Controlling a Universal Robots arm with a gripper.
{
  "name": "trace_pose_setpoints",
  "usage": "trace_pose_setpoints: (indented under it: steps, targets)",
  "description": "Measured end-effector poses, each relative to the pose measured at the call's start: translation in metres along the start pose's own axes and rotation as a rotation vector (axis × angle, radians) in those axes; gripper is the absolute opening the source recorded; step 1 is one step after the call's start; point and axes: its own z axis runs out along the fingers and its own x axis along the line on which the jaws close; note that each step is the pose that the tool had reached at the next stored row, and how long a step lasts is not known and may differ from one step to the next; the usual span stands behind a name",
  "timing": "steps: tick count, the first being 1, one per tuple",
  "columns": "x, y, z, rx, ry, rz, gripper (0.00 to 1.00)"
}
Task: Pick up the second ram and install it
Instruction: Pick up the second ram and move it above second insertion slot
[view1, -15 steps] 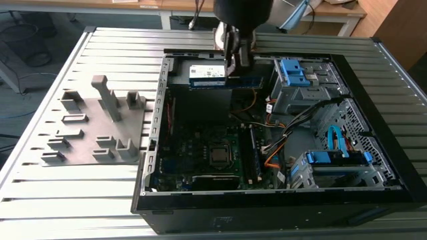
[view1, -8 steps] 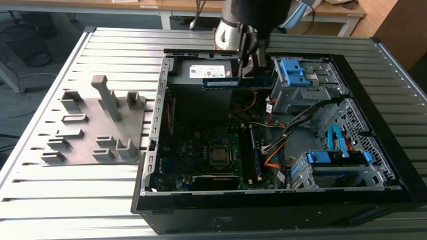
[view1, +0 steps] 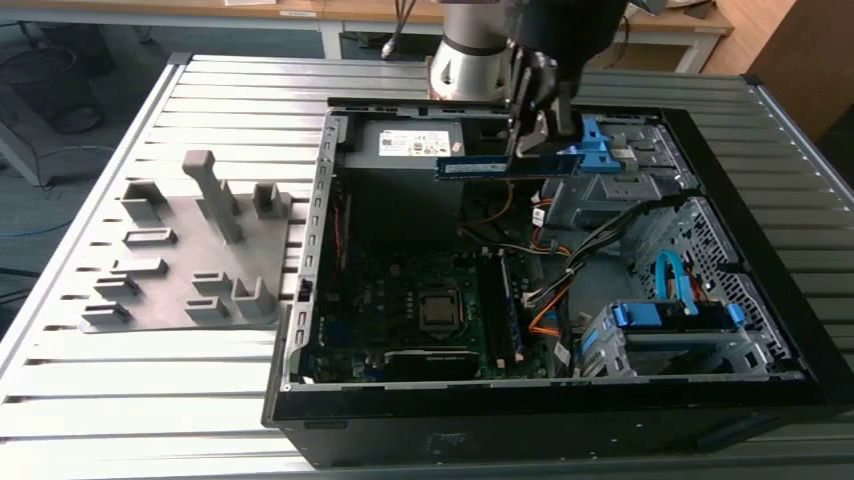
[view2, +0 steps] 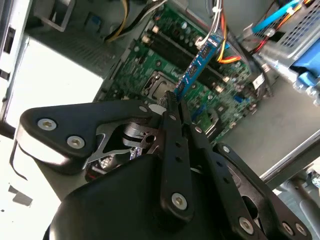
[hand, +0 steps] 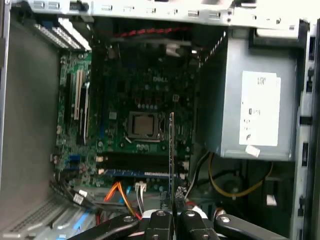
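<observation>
Blue slim second ram (view1: 474, 167), pinched in black hand (view1: 525, 158), above open case (view1: 534, 420)

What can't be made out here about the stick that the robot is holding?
- Second wrist view: the fingers cover the gripped end of the second ram.
- First wrist view: the second ram stands edge-on, so its faces are hidden.
- Exterior view: the top edge cuts off the arm.

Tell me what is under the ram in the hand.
The motherboard, its CPU socket and memory slots. The ram and hand cover a strip of the board.
</observation>
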Motion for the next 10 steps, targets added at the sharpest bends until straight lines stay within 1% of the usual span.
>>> trace_pose_setpoints:
  steps: [8, 10]
  targets:
    - [0.0013, -0.0316, 0.0, -0.0008, 0.0, 0.0, 0.14]
    - [0.0014, -0.0341, 0.0, -0.0009, -0.0001, 0.0, 0.14]
